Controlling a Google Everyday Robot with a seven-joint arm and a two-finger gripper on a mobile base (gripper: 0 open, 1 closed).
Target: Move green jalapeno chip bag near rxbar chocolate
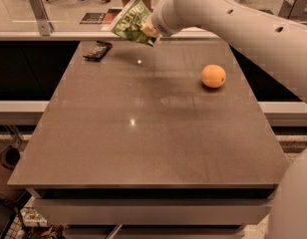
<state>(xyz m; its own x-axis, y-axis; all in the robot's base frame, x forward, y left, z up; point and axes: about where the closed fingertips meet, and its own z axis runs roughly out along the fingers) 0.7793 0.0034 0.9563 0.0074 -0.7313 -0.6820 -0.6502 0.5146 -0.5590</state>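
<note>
Over the far edge of the tabletop [143, 148], a little left of its middle: the tool [152, 30], at the end of a white arm [233, 21] reaching in from the right side. Letting go of the green jalapeno chip bag [129, 24] at its right end, as far as can be judged, with the grip itself mostly hidden behind the crinkled foil. Bag clear of the tabletop, tilted, white lettering facing the camera, lower corner pointing down toward the far edge. In the far left corner, flat on the tabletop: the rxbar chocolate [97, 50], dark and small, lying left of and below the bag, near it but not touching. Near the right edge, toward the far side, well apart from both: a round orange fruit [213, 76], resting on the tabletop.
</note>
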